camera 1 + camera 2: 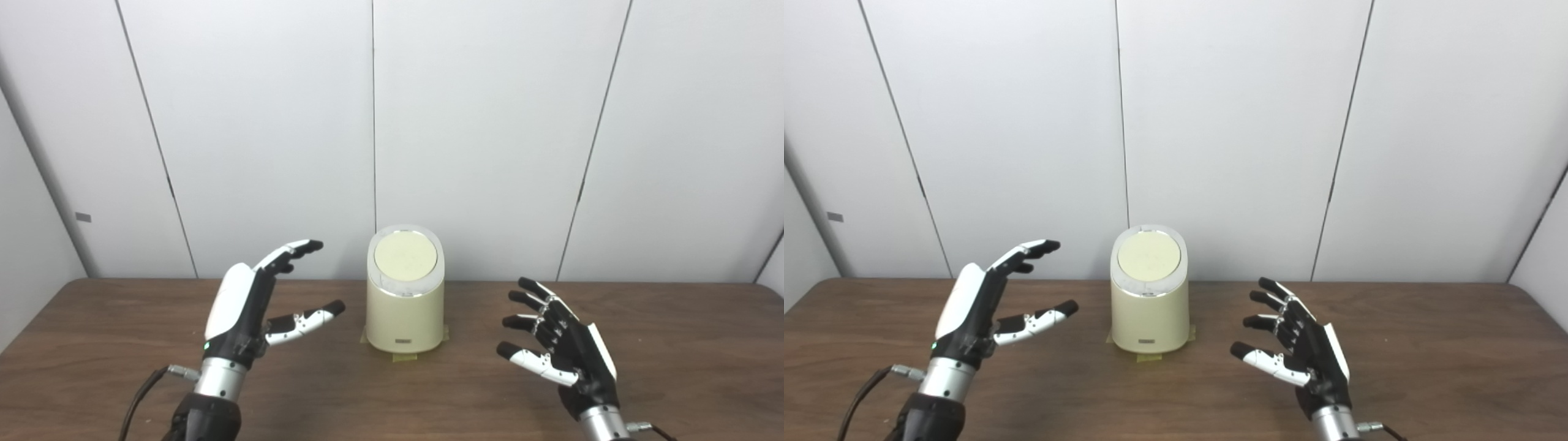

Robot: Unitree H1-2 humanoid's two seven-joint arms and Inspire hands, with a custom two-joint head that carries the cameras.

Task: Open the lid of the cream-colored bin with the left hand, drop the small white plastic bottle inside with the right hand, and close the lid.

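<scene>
The cream-colored bin (405,312) stands upright at the middle of the wooden table (674,343), near its far edge. Its round lid (405,255) is closed and tilts toward me. My left hand (257,306) is open and empty, raised to the left of the bin, fingers pointing toward it. My right hand (560,343) is open and empty, to the right of the bin, a little above the table. No small white bottle shows in either view.
Yellowish tape (404,357) sticks out under the bin's base. White wall panels (490,122) stand right behind the table's far edge. A cable (144,392) runs from my left wrist.
</scene>
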